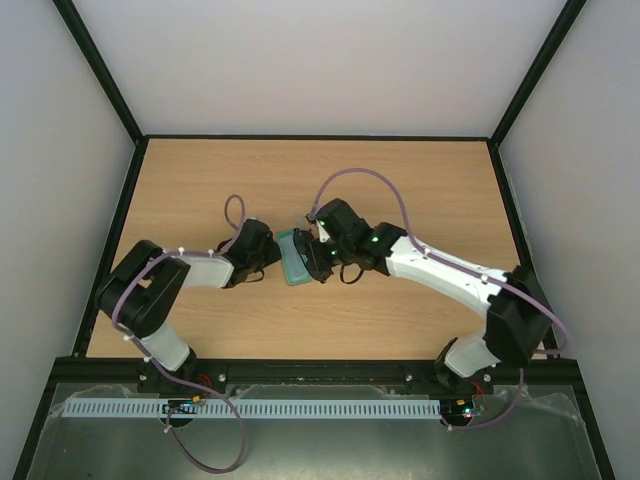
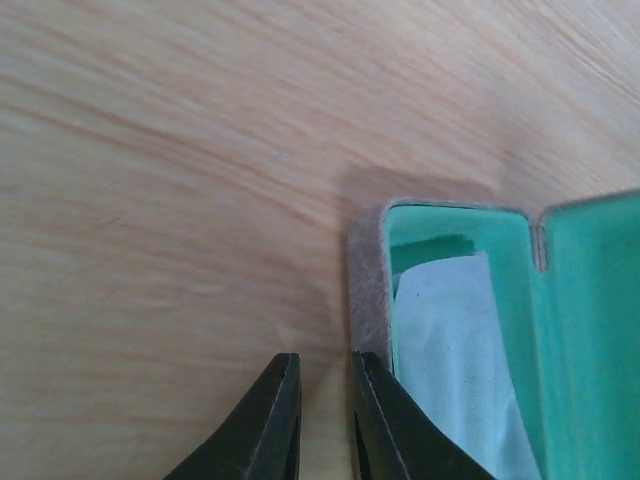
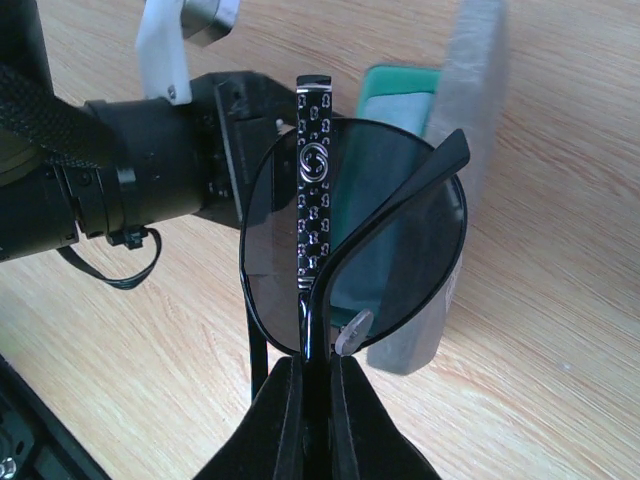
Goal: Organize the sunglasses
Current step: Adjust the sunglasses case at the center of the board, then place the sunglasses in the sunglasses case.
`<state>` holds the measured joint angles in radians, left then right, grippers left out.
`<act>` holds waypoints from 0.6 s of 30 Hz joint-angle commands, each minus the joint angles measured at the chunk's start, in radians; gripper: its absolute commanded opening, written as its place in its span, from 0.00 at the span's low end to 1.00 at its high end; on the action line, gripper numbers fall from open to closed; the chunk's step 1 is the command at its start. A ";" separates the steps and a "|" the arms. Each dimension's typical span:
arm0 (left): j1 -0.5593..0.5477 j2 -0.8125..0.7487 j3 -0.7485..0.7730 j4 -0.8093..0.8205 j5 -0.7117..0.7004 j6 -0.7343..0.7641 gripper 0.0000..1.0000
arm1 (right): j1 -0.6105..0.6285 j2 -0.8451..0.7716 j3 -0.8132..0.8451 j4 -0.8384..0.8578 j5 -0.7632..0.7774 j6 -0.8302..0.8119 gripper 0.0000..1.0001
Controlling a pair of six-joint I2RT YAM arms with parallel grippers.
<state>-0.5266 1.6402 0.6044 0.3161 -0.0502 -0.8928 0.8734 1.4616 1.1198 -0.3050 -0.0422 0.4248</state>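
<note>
The sunglasses (image 3: 350,220) are folded, with dark lenses and a patterned temple arm. My right gripper (image 3: 318,368) is shut on their frame edge and holds them upright just above the open grey case (image 3: 478,90). The case (image 2: 368,290) has green lining, and a light blue cloth (image 2: 450,340) lies inside it. My left gripper (image 2: 325,368) is low over the table at the case's outer wall. Its jaws are a narrow gap apart with nothing between them, and one finger (image 2: 375,400) is against the wall. In the top view the case (image 1: 293,257) sits between both grippers.
The left arm's wrist (image 3: 130,170) sits close behind the sunglasses in the right wrist view. The wooden table (image 1: 320,180) is bordered by a black frame, with white walls on three sides.
</note>
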 commanded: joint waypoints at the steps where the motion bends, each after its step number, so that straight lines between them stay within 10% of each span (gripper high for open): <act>1: 0.007 0.068 0.045 0.021 0.037 0.041 0.18 | 0.017 0.099 0.084 -0.002 0.023 -0.016 0.01; 18: 0.050 -0.240 -0.187 0.050 0.067 -0.005 0.24 | 0.076 0.396 0.364 -0.050 0.243 0.183 0.02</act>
<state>-0.4808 1.4170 0.4618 0.3485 0.0051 -0.8829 0.9363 1.8080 1.4178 -0.3134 0.1341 0.5423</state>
